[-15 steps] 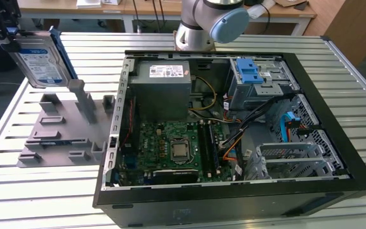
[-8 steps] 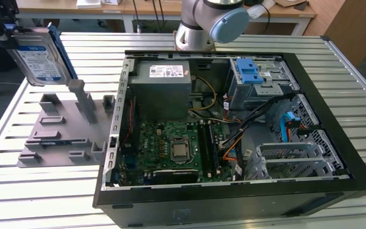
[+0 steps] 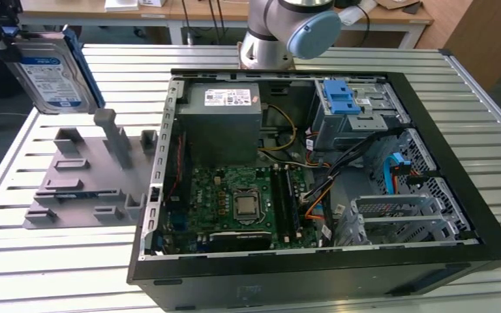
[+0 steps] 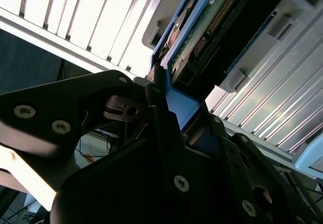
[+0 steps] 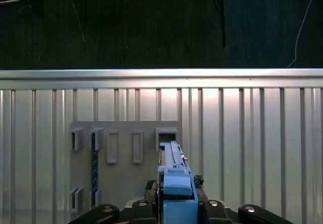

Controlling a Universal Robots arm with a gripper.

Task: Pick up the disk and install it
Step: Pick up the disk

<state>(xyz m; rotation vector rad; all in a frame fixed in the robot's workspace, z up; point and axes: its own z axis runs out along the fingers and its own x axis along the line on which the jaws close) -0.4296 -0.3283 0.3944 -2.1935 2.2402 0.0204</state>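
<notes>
End effector [image 5: 175, 184] around disk [image 3: 52, 77], outside case [image 3: 320, 258]

The disk [image 3: 53, 77], silver with a white-and-blue label and blue side rails, hangs upright on edge above the grey holder plate [image 3: 68, 173], outside the open computer case [image 3: 485, 251].

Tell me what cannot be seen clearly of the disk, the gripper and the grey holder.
- The gripper: exterior view, cut off by the picture's top and left edges.
- The disk: first wrist view, it is edge-on, so its label and faces are hidden.
- The grey holder: first wrist view, its near part is hidden behind the disk and gripper.
</notes>
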